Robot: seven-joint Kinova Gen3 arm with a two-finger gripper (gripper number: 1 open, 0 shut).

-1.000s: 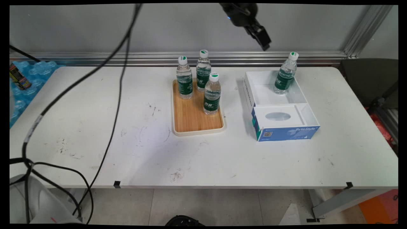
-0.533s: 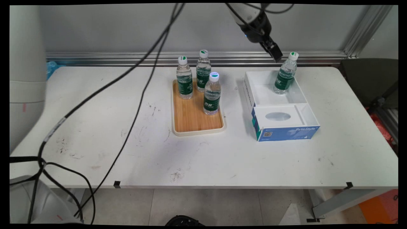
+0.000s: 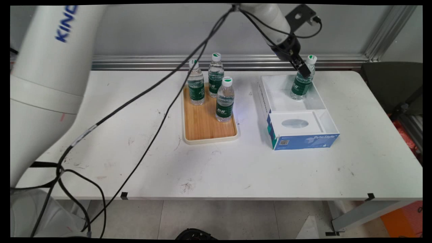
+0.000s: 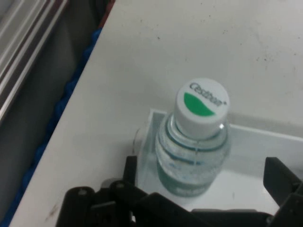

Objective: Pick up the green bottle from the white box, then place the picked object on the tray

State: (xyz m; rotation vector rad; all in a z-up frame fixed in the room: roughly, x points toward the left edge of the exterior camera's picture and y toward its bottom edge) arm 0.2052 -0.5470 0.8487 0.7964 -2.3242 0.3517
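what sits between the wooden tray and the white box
Only bare white table separates the bamboo-topped tray from the open white cardboard box; the main view shows it.

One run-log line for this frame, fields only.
gripper: open | around: clear green-labelled water bottle, untouched | bottle in: white open cardboard box | elsewhere: three similar bottles on bamboo tray

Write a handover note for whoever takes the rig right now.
Gripper: open, low over the box, its fingers on either side of the bottle's neck. Whether they touch it cannot be told.
Bottle: stands in the far open compartment of the box, at the table's right, cap on.
Tray: mid-table, left of the box, with three more capped bottles upright on its far half: back left, back right, front.
Table: the arm's black cables hang over its left half.
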